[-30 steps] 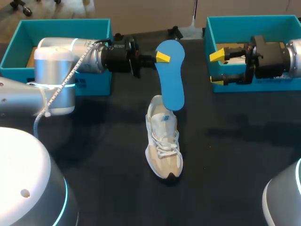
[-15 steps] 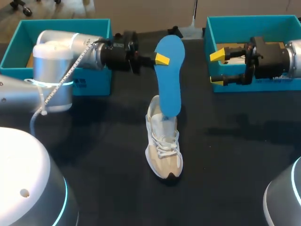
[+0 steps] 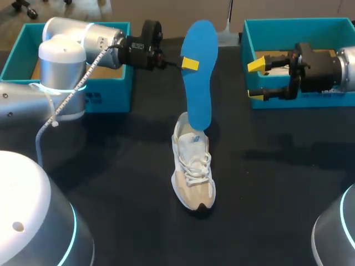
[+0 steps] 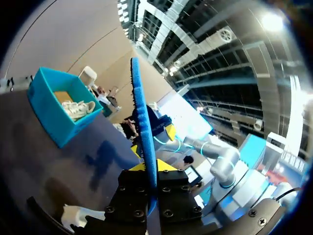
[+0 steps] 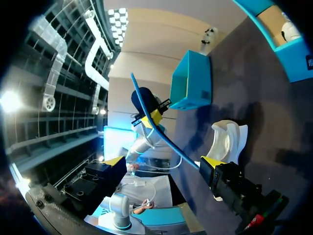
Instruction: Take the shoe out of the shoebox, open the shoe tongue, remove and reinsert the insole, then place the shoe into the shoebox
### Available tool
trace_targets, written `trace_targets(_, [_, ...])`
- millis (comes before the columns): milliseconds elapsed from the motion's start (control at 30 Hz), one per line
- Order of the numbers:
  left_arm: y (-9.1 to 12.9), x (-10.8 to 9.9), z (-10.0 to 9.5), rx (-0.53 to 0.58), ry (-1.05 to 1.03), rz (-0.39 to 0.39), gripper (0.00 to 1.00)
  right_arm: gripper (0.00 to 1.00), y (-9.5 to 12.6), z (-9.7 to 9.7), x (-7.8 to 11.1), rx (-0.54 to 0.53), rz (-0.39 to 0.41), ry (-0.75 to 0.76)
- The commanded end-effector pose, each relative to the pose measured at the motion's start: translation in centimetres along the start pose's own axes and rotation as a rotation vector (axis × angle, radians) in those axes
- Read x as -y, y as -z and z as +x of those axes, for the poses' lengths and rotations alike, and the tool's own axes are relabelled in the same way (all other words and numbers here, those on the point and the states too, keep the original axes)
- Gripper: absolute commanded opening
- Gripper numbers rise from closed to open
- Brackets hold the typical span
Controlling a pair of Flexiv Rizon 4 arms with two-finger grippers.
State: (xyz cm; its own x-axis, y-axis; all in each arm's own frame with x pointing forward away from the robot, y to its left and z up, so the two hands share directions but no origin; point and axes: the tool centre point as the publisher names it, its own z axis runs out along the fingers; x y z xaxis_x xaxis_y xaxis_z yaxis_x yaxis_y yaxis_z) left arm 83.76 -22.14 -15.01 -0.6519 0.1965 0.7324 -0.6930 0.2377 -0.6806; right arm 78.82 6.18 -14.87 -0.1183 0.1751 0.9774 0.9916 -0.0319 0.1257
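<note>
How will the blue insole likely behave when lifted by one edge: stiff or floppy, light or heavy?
Probably flexible, not limp: the blue insole curves in the right wrist view yet stands upright in the left gripper. Likely light: a pinch at one edge holds it over the sneaker.

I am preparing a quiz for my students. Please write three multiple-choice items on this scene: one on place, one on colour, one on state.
1. Where is the sneaker? A) inside a teal box B) on the black table C) in the air
2. What colour is the insole? A) blue B) yellow C) white
3. How is the right gripper? A) shut on the insole B) shut on the sneaker C) open, empty
Answers: 1 B, it stands on the table; 2 A, the left gripper holds a blue insole; 3 C, its yellow tips stand apart, nothing between.
</note>
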Motion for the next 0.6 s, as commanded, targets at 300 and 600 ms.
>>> trace_targets(300, [0.6, 0.2, 0.8, 0.197, -0.737, -0.018, 0.00, 1.00, -0.2, 0.0, 0.0, 0.001, -0.001, 0.000])
trace_targets(600, [1.9, 1.1, 1.0, 0.269, -1.012, -0.092, 0.00, 1.00, -0.2, 0.0, 0.0, 0.001, -0.001, 0.000])
